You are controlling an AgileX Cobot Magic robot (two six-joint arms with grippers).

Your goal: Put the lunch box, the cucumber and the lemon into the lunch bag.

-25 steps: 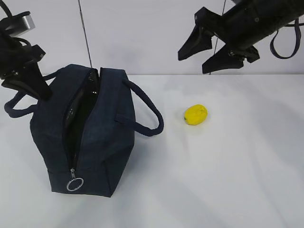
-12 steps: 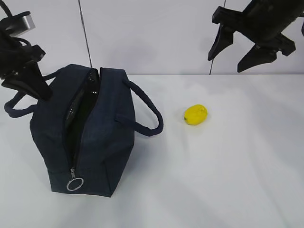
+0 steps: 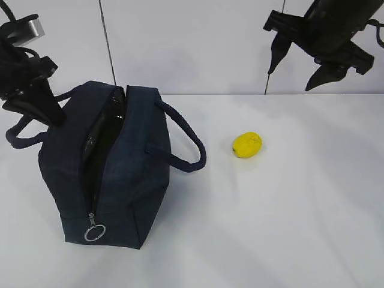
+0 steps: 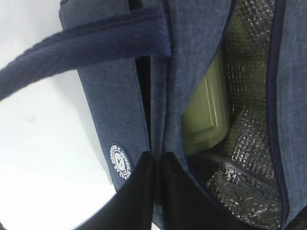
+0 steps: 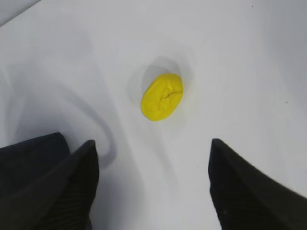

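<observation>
Swinging rightward and rotating since the earlier frames, the right end effector (image 3: 303, 69) now hangs high with jaws spread wide, empty. Below and ahead of it the lemon (image 5: 162, 96) lies alone on the white worktop (image 3: 288, 210), long axis slanting between the fingers. The left end effector (image 4: 156, 191) pinches the lunch bag (image 3: 108, 165) wall, holding it open; the lunch box (image 4: 206, 115) sits inside. No cucumber is visible. Risk: a fingertip striking the rounded lemon off-centre could roll it away.

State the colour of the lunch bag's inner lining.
Silvery, with a crinkled foil-like texture; the lunch bag lining shows best in the left wrist view.
</observation>
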